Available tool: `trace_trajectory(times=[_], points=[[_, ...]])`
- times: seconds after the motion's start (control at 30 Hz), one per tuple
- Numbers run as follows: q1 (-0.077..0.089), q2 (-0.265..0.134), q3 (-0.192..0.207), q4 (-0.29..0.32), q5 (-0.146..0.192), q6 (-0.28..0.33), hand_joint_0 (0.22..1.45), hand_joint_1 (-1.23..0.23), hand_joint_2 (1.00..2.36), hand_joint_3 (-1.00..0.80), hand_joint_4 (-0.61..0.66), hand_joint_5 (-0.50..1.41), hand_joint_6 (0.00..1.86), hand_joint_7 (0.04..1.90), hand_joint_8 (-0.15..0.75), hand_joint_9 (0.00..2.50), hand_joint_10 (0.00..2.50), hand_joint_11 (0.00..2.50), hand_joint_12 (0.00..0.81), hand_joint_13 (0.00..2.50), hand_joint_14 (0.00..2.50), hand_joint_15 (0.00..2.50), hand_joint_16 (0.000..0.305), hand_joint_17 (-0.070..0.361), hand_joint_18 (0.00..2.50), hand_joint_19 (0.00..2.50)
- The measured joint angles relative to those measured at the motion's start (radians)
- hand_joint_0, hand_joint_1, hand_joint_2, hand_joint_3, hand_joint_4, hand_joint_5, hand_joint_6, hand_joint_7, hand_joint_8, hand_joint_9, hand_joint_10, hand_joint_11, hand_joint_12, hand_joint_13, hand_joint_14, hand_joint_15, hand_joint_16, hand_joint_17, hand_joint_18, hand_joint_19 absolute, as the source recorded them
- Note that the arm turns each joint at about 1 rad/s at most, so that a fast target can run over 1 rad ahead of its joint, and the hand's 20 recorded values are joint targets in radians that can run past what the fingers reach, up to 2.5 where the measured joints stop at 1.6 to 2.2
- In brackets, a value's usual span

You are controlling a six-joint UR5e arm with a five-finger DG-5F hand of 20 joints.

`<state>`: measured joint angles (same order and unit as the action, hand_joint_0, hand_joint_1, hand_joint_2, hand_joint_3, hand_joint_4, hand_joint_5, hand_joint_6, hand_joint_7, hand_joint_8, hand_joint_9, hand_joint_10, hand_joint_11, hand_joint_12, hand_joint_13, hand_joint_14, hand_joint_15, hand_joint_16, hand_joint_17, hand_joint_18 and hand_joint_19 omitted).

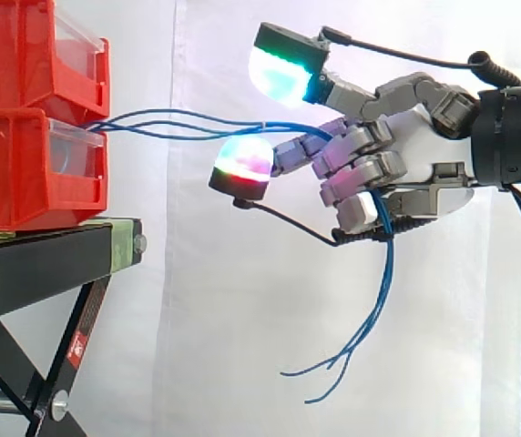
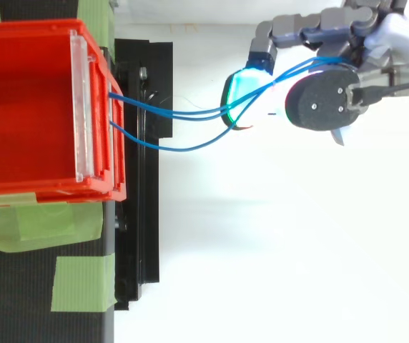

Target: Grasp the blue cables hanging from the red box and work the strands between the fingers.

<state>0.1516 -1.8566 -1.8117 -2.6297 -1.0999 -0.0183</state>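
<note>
Thin blue cables [image 1: 283, 128] in robot hand [image 1: 415, 137]

The hand [image 1: 417, 127] is showing a white palm shell and fingers built of grey and silver blocks, and it is joining a black cylindrical wrist [image 1: 515, 137]. Its thick fingertip pads [image 1: 279, 73] are glowing white, cyan and green on one, and green, red and magenta on another. Each is wearing a black backing plate [image 2: 319, 89] that is carrying small silver screws.
</note>
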Motion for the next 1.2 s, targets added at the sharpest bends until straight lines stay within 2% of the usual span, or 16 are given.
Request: trace_trajectory(times=[0.2, 0.4, 0.53, 0.63, 0.73, 1.2], points=[[0.000, 0.000, 0.000, 0.000, 0.005, -0.004, 0.84, -0.63, 1.01, -0.85, 0.27, 0.33, 0.00, 1.38, 0.478, 1.74, 2.50, 2.50, 0.586, 1.94, 2.50, 1.60, 0.255, 0.191, 2.50, 0.58], [0.000, -0.001, 0.000, 0.006, 0.052, -0.043, 0.83, -0.63, 1.01, -0.86, 0.27, 0.33, 0.00, 1.37, 0.478, 1.74, 2.50, 2.50, 0.586, 1.94, 2.50, 1.60, 0.255, 0.191, 2.50, 0.58], [0.001, -0.001, 0.000, 0.042, 0.102, -0.126, 0.83, -0.63, 1.01, -0.84, 0.28, 0.33, 0.00, 1.37, 0.478, 1.74, 2.50, 2.50, 0.586, 1.94, 2.50, 1.60, 0.255, 0.191, 2.50, 0.58], [0.001, -0.001, 0.000, 0.077, 0.130, -0.192, 0.84, -0.63, 1.01, -0.81, 0.27, 0.33, 0.00, 1.38, 0.478, 1.74, 2.50, 2.50, 0.586, 1.94, 2.50, 1.60, 0.255, 0.191, 2.50, 0.58], [0.001, -0.001, 0.000, 0.100, 0.149, -0.234, 0.84, -0.63, 1.01, -0.79, 0.26, 0.33, 0.00, 1.39, 0.478, 1.74, 2.50, 2.50, 0.586, 1.94, 2.50, 1.60, 0.255, 0.191, 2.50, 0.58], [0.012, -0.001, 0.000, 0.110, 0.159, -0.250, 0.82, -0.70, 1.01, -0.85, 0.27, 0.26, 0.04, 1.40, 0.478, 1.74, 2.50, 2.50, 0.586, 1.94, 2.50, 1.60, 0.255, 0.191, 2.50, 0.58]])
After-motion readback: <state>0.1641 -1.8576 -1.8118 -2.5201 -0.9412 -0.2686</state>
